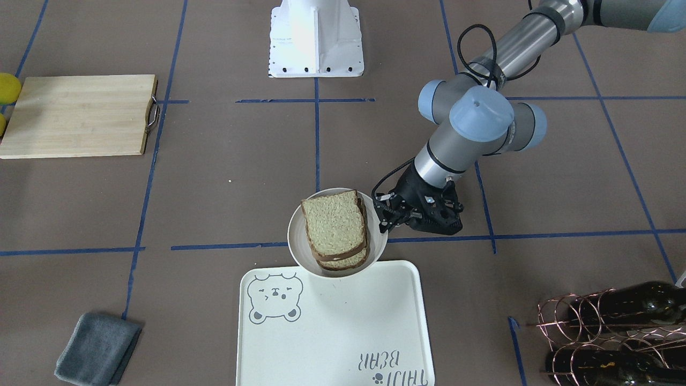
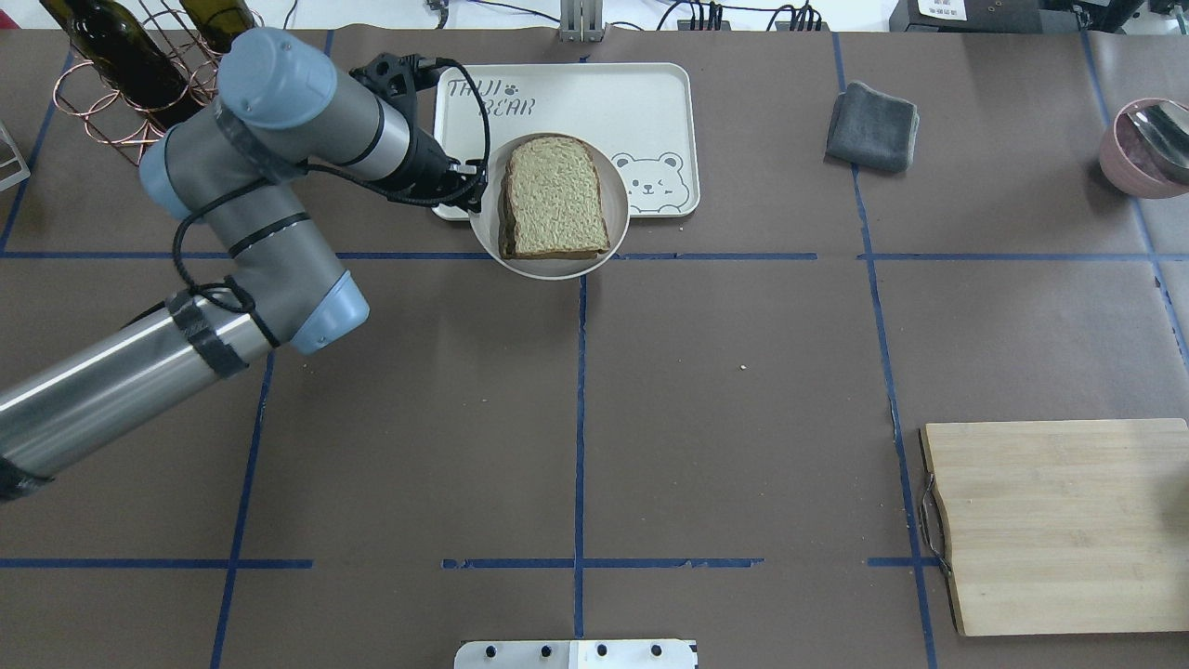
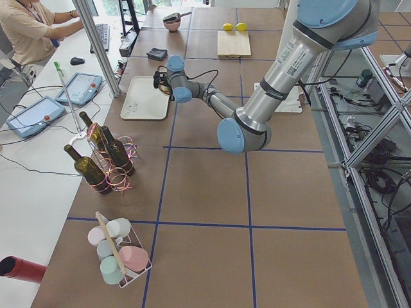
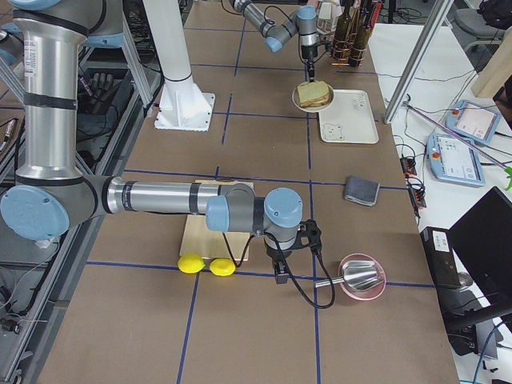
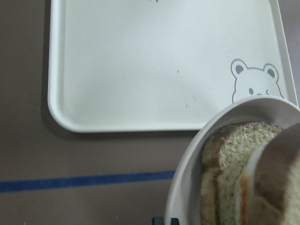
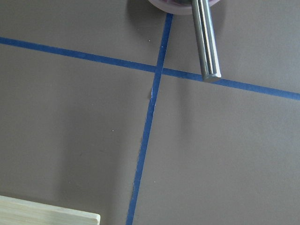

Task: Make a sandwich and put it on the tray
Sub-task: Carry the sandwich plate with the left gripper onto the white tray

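The sandwich (image 1: 335, 225) of two speckled tan slices lies in a white bowl-like plate (image 1: 293, 236). In the left wrist view a white egg edge (image 5: 244, 187) shows between the slices. My left gripper (image 1: 383, 217) is shut on the plate's rim and holds it at the near edge of the cream tray (image 1: 343, 321) with the bear drawing, partly over it. The overhead view shows the gripper (image 2: 469, 181), plate (image 2: 548, 269), sandwich (image 2: 555, 197) and tray (image 2: 594, 102). My right gripper (image 4: 280, 268) hangs beside the pink bowl; I cannot tell whether it is open or shut.
A wooden cutting board (image 2: 1059, 525) lies at the right. A grey cloth (image 2: 871, 127) sits right of the tray. A wire rack with wine bottles (image 2: 121, 65) stands behind my left arm. A pink bowl with a metal scoop (image 2: 1147, 149) is at the far right. Two lemons (image 4: 204, 266) lie by the board.
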